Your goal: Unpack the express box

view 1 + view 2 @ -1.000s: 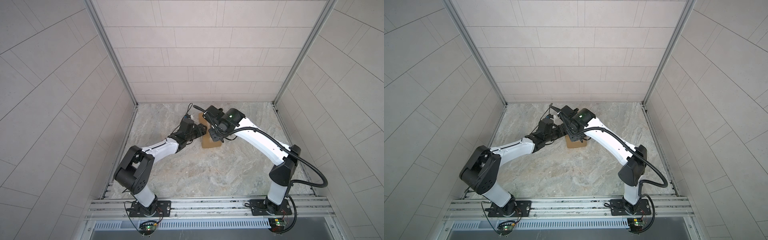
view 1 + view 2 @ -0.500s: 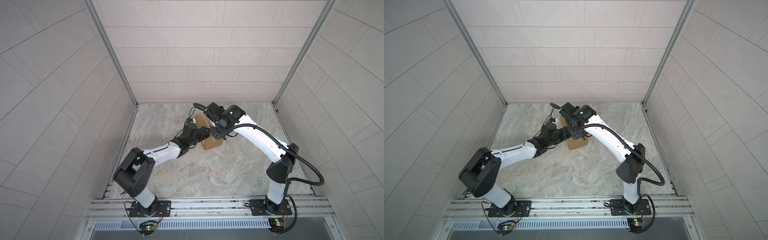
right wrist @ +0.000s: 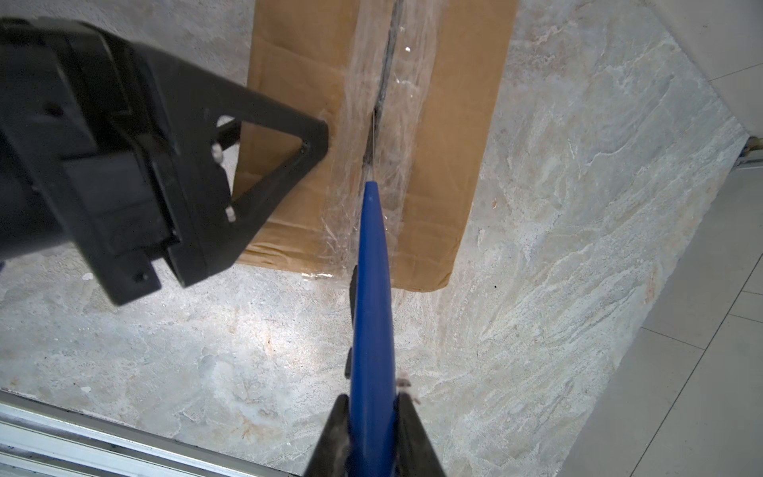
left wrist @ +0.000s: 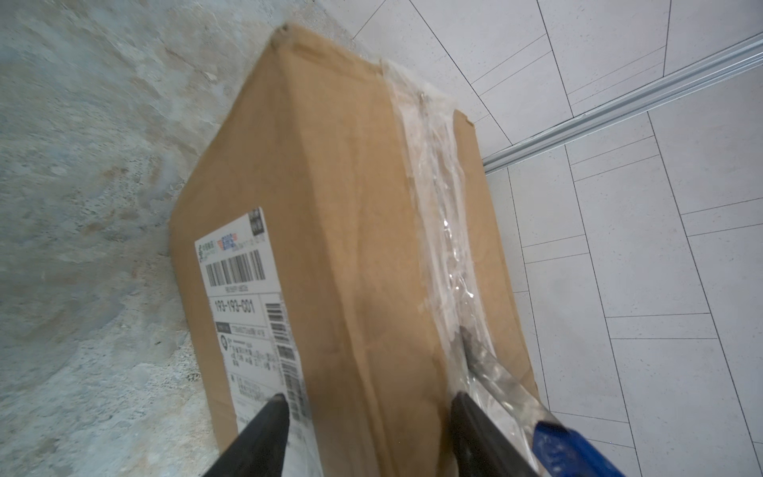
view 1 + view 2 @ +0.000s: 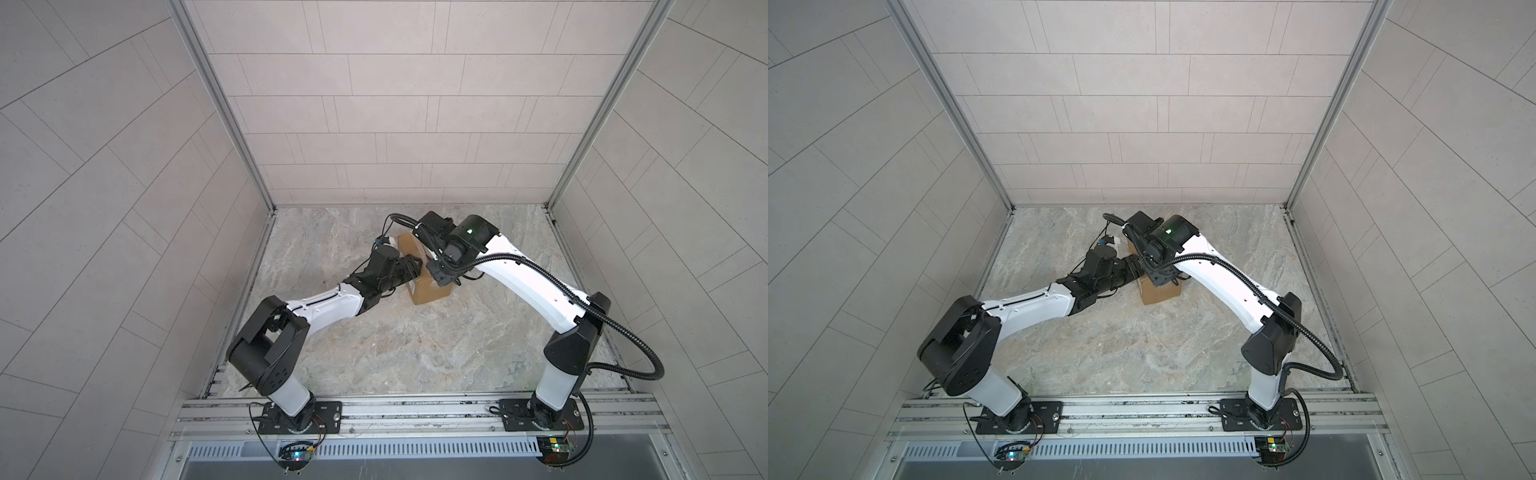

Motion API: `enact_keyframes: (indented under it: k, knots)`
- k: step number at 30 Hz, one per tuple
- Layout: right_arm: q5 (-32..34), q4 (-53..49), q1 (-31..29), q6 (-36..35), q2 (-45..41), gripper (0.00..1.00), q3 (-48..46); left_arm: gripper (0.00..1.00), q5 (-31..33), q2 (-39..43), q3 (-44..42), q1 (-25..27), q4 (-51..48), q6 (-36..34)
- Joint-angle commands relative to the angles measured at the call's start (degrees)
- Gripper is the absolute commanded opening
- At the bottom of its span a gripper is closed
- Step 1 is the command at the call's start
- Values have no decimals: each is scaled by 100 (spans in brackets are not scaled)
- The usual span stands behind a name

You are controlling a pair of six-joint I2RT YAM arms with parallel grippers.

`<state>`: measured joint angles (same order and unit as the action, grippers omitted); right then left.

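Express box (image 5: 430, 291) sits on the marble surface (image 5: 415, 353) just above centre in both top views, between the two grippers. It is a plain brown carton with crinkled clear tape (image 3: 351, 82) along the top seam and a white barcode label (image 4: 243, 289) on one side.

Left gripper (image 4: 367, 398) reaches in low from the lower left, jaws apart astride a top edge: one finger at the label face, one beside the tape. I cannot tell whether they pinch.

Right gripper (image 3: 371, 413) arches over from the right, clamped on a blue-handled cutter (image 3: 371, 268), blade tip in the seam.
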<state>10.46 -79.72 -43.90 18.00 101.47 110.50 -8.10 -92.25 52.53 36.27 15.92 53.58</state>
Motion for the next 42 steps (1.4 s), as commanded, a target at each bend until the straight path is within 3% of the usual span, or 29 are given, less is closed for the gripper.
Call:
enact_keyframes:
  k: [1,5,12,21,30,42]
  knots:
    - [174,-544,-40,168,-245,0,-134,64,110,-181,46,-41,-360,-17]
    - [35,-273,-40,141,-134,0,-170,66,72,-153,12,-41,-305,8]
    - [-368,251,-40,-623,43,0,-31,75,287,248,38,-204,-817,-330]
    - [-557,384,-49,-1353,180,0,215,79,361,615,21,-619,-1196,-721]
    - [-383,260,-66,-1379,279,0,280,77,466,179,366,-635,-1519,-654]
    - [418,-524,-130,-985,258,0,460,73,942,-23,452,-650,-2224,-507]
